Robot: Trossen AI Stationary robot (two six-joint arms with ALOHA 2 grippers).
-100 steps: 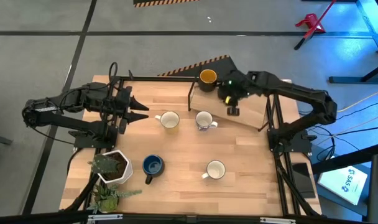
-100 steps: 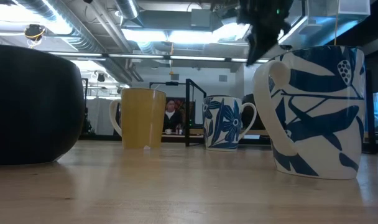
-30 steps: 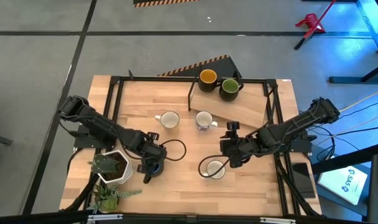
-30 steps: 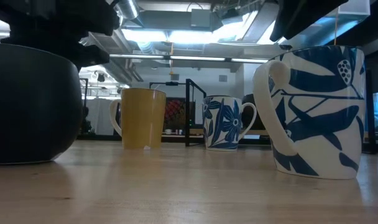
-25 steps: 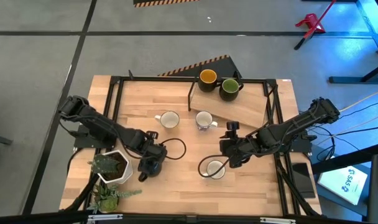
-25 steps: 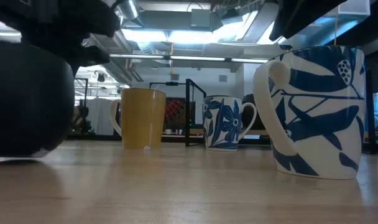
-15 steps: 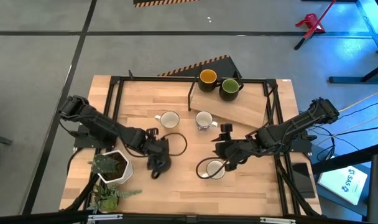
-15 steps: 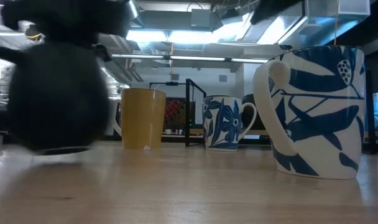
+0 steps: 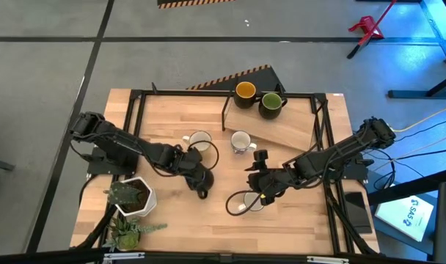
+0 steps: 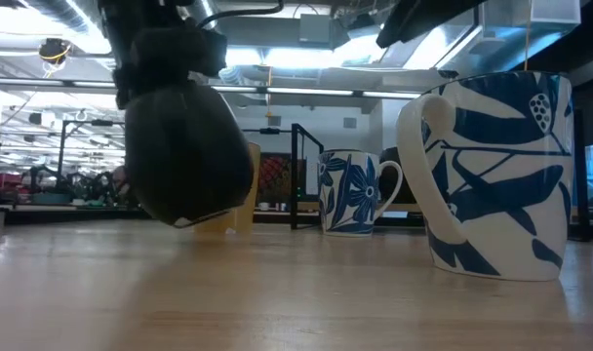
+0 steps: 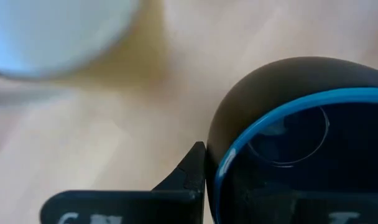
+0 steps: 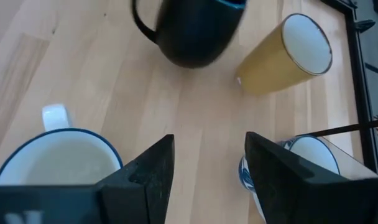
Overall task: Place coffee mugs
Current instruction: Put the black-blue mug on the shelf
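Observation:
My left gripper (image 9: 192, 173) is shut on a dark mug with a blue inside (image 9: 201, 182), which hangs tipped above the table's middle (image 10: 184, 146). My right gripper (image 12: 207, 171) stands open above and beside a white mug with a blue rim (image 12: 52, 162), touching nothing; that mug rests on its base near the table's front (image 9: 245, 202). A cream-yellow mug (image 9: 199, 141) and a white mug with blue flowers (image 9: 240, 141) stand farther back. A mug with a yellow inside (image 9: 245, 91) and an olive green one (image 9: 271, 103) stand on a raised board. My left gripper has the dark mug by its wall at the blue rim (image 11: 221, 168). One finger (image 11: 188, 177) lies against the outside of the wall; the other is lost against the dark inside. The fingers come slanting down from above. The mug hangs tilted, clear of the table.
A white pot with a plant (image 9: 135, 196) stands at the near left corner. A black metal frame (image 9: 135, 110) runs round the table. The raised board (image 9: 282, 128) slopes at the far right. Bare wood (image 9: 208, 220) lies along the near edge.
My left gripper has picked the dark mug off the table and carried it toward the table's right and a little farther back, rolling so that the mug now hangs tipped. My right gripper has moved well toward the table's front, still open.

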